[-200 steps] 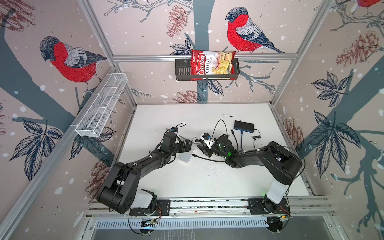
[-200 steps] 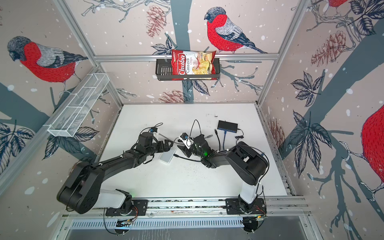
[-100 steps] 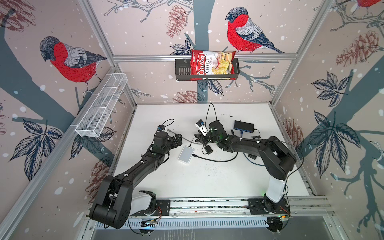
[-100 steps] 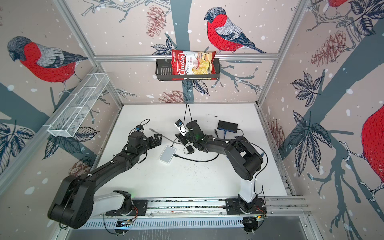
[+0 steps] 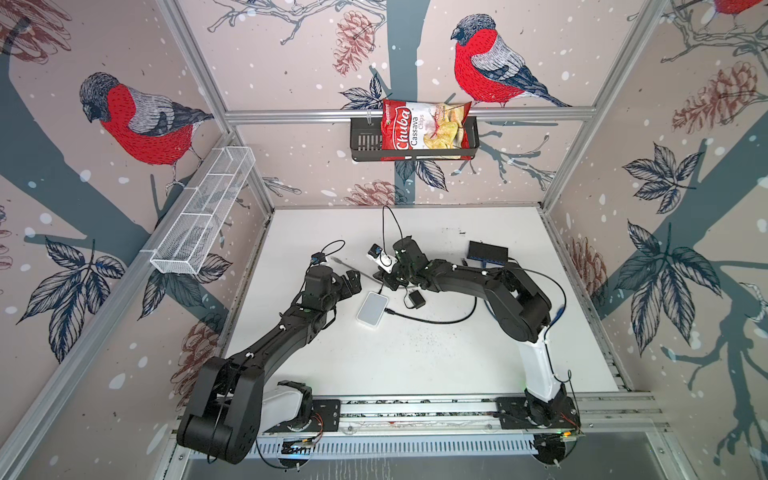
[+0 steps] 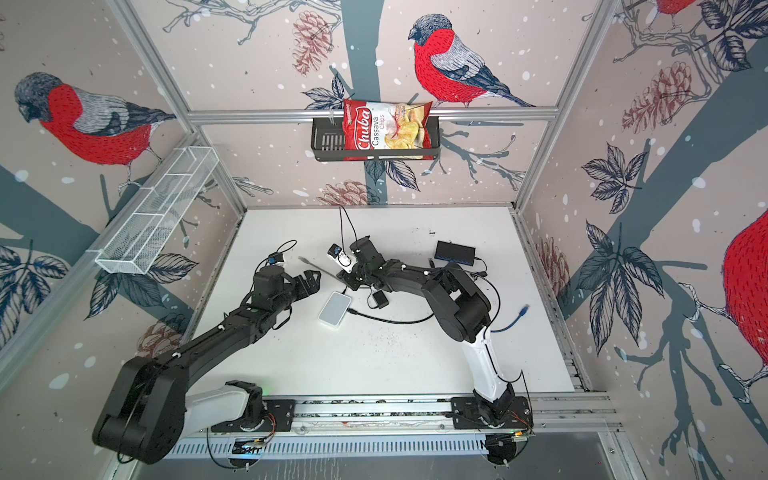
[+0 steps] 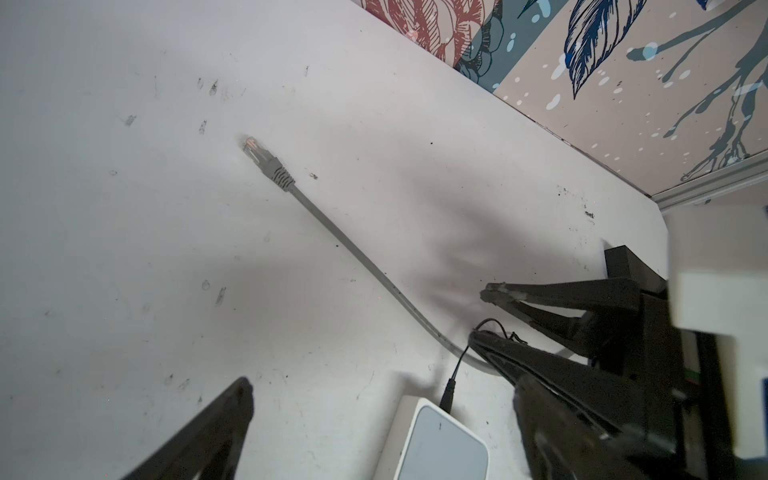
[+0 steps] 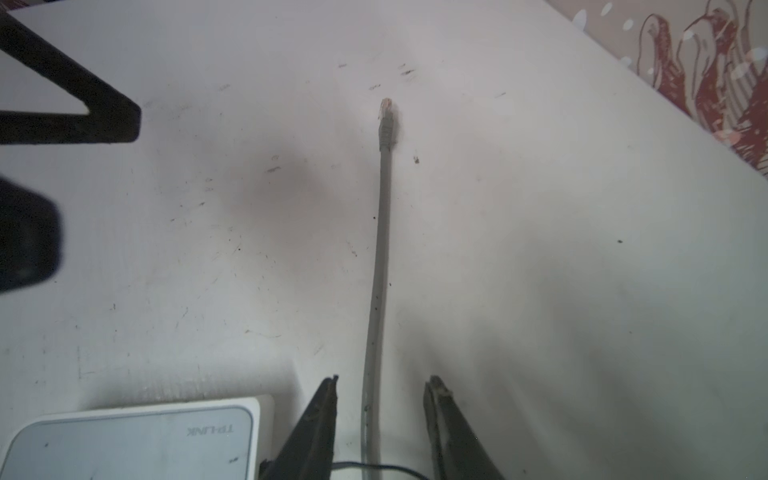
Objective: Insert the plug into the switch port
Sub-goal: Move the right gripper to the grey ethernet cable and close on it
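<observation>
Two hands hover low over the white desk, and one grey network cable runs across it between them. Its plug is a small clear connector with coppery contacts showing at the tip, backed by a ribbed grey boot. It lies flat on the bare desk, in no port, apart from the switch and pointing away from the right hand. That hand straddles the cable partway along its length. Its fingers stand apart on either side with a gap showing at each, so it is open and grips nothing. The left hand is spread wide and empty, just beside the switch on the side towards the left wall. The switch itself is a flat white box with rounded corners and a pale top panel (TP-LINK lettering shows in the right wrist view) – a thin black lead is plugged into one edge. In both top views the plug sits just beyond the left hand's fingers.
</observation>
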Controlling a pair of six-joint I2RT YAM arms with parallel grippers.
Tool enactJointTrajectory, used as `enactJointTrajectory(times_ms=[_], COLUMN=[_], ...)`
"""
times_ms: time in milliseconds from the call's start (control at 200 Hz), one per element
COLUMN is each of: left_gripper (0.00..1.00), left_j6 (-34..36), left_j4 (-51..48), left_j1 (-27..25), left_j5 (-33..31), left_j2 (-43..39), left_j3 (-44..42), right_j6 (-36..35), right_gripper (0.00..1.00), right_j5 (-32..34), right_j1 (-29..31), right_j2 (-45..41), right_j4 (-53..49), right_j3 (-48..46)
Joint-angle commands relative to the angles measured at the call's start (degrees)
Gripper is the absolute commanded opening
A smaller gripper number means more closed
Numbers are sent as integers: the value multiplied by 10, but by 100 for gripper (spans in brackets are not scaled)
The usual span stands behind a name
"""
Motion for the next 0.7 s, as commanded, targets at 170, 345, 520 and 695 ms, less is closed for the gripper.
enactJointTrajectory(times_ms=[170, 345, 520, 695], left_gripper=[97, 97, 97, 97], left_j6=[2, 2, 3, 3], left_j4=[-1, 1, 3, 5], left_j1=[2, 3, 5, 6], left_j5=[-2, -2, 0, 1], left_j2=[-11, -13, -12, -13], left_j3=[-6, -9, -12, -15], right_j6=[-18, -21, -31, -42], right_gripper=[37, 36, 31, 28], right_j5=[3, 27, 51, 60], right_j1=[15, 18, 22, 27], right_j2=[46, 66, 81, 94], right_j4=[-45, -54, -63, -71], right_j3=[53, 70, 82, 93])
